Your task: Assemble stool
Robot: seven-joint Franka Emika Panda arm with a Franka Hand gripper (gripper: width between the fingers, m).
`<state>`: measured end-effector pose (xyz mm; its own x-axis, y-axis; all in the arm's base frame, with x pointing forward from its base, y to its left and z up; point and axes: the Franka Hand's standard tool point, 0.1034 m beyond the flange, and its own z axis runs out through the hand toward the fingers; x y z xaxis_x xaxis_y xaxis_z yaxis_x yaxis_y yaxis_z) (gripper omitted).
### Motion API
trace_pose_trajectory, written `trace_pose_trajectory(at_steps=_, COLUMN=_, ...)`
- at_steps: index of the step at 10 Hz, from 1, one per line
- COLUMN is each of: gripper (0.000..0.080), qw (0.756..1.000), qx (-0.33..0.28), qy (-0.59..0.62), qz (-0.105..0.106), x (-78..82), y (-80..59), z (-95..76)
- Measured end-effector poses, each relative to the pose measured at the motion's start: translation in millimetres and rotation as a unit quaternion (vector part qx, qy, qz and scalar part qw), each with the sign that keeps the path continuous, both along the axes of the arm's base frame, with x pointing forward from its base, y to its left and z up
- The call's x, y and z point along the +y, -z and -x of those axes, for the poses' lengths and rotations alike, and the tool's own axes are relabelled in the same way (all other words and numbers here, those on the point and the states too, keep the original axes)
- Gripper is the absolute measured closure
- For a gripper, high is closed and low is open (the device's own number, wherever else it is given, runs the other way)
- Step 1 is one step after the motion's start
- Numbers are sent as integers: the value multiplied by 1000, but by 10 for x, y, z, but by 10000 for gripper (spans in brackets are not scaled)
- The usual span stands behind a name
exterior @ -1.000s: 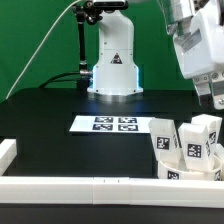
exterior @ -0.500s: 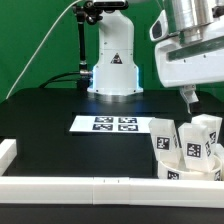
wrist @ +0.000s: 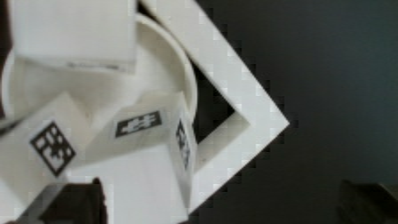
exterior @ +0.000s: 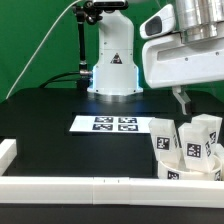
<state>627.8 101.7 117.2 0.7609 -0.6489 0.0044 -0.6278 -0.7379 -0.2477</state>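
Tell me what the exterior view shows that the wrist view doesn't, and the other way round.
Only the exterior view shows the marker board, the arm's base and the claw hanging above the stool parts; it is open. Only the wrist view looks down into the round seat and the corner of the border rails. Both show the tagged stool legs on the black table.

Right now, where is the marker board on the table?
In the exterior view the marker board lies flat at the table's middle, before the robot base, with the stool parts on the exterior view's right.
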Motion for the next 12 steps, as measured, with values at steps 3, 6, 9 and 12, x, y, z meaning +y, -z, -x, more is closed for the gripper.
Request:
trace_pose_trajectory(at_steps=3, gripper=150, qw=958, qx=-12, qy=-280, qz=56, x=14, y=-17, z=-12)
trace_pose_trajectory(at_steps=6, gripper=150, qw=935, qx=-26, qy=-347, qz=68, x=-30, y=-8, z=-21)
trace_pose_trajectory(at_steps=9, gripper=150, qw=835, qx=-44, qy=-537, qz=111, x=-94, y=30, z=-28)
trace_pose_trajectory(at_steps=12, gripper=150, qw=749, qx=-38, qy=-647, qz=136, x=-77, y=105, z=9)
